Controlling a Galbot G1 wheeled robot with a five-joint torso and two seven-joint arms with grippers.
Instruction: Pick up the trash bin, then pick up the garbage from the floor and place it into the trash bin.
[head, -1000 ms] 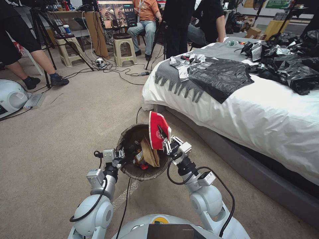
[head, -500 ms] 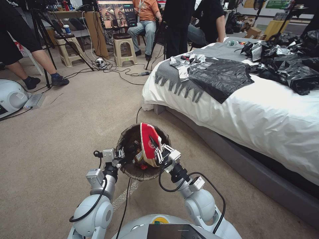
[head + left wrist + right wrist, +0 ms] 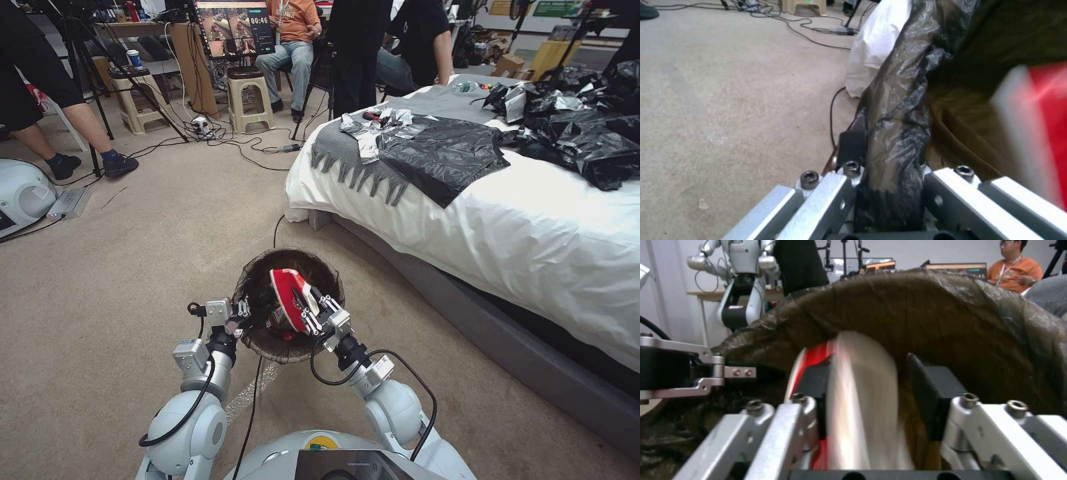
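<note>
Beige carpet covers the floor (image 3: 133,267) all around me, with a thin black cable (image 3: 275,230) trailing across it just beyond the trash bin. To my right stands a bed (image 3: 533,240) under a white sheet, its near corner close to the bin but not touching it; glossy black plastic sheets (image 3: 443,157) lie on top of the bed.

The trash bin (image 3: 288,347) is held up in front of my torso, its dark brown bag liner (image 3: 898,110) folded over the rim. Inside it I can see a brown paper scrap and small bits of red and yellow litter.

My left gripper (image 3: 241,315) is clamped on the bin's left rim, liner pinched between its fingers, arm bent low on my left side. My right gripper (image 3: 308,312) reaches over the bin's mouth, opening to let a crushed red paper cup (image 3: 288,297) drop inside the opening, between the bin's walls.
</note>
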